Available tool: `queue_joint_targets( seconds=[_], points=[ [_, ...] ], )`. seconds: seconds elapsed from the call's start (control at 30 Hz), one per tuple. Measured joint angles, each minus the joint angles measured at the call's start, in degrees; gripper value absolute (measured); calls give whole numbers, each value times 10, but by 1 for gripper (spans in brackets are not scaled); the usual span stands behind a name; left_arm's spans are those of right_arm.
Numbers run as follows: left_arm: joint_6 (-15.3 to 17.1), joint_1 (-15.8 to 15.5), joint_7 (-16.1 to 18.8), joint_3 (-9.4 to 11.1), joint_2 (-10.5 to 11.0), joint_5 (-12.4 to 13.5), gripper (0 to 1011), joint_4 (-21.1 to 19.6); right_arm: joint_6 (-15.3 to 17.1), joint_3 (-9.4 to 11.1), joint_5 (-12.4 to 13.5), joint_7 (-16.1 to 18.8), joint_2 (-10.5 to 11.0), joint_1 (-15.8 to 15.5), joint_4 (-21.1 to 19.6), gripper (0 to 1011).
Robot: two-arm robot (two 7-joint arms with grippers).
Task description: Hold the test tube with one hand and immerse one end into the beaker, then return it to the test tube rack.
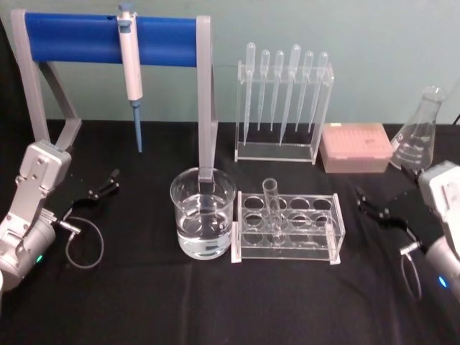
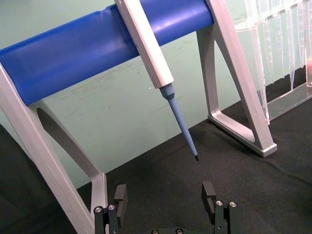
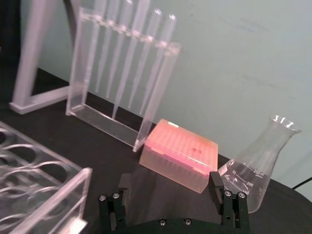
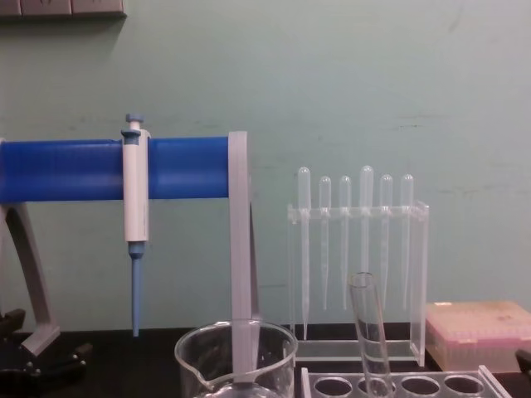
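The test tube (image 1: pixel 272 203) stands upright in a clear rack (image 1: pixel 327 241) at the table's middle; in the chest view the test tube (image 4: pixel 369 332) leans slightly. Just left of the rack sits the beaker (image 1: pixel 203 213), part-filled with clear liquid, and its spouted rim shows on the beaker (image 4: pixel 236 352) in the chest view. My left gripper (image 1: pixel 103 185) rests low at the left, well apart from the beaker. It is open and empty, as the left gripper (image 2: pixel 165 197) shows. My right gripper (image 1: pixel 370 203) sits right of the rack, open and empty, also seen as the right gripper (image 3: pixel 170 187).
A white-and-blue pipettor (image 1: pixel 130 65) hangs on a stand with a blue bar (image 1: pixel 72 37) at the back left. Behind the rack stands a holder of several plastic pipettes (image 1: pixel 282 108). A pink tip box (image 1: pixel 355 147) and a conical flask (image 1: pixel 420 133) sit at the back right.
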Motion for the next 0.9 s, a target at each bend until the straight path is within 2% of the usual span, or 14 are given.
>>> queue_joint_targets(
  seconds=[0.17,0.3,0.4,0.5,0.57,0.7,0.73,0.77,0.9],
  points=[
    [0,0,0,0,0,0,1000,0,-1,15,-10,-13,29,-68,-81,1003],
    [0,0,0,0,0,0,1000,0,0,21,-12,-6,52,-109,-133,1003],
    [0,0,0,0,0,0,1000,0,-1,20,-17,9,66,-128,-164,1003],
    [0,0,0,0,0,0,1000,0,-8,11,-31,26,70,-134,-182,1003],
    [0,0,0,0,0,0,1000,0,-14,2,-38,35,67,-131,-183,1003],
    [0,0,0,0,0,0,1000,0,-38,-24,-60,64,41,-105,-165,1003],
    [0,0,0,0,0,0,1000,0,-38,-24,-60,64,41,-105,-165,1003],
    [0,0,0,0,0,0,1000,0,-54,-36,-72,75,24,-89,-148,1003],
    [0,0,0,0,0,0,1000,0,-73,-46,-87,83,1,-69,-127,1003]
  ],
)
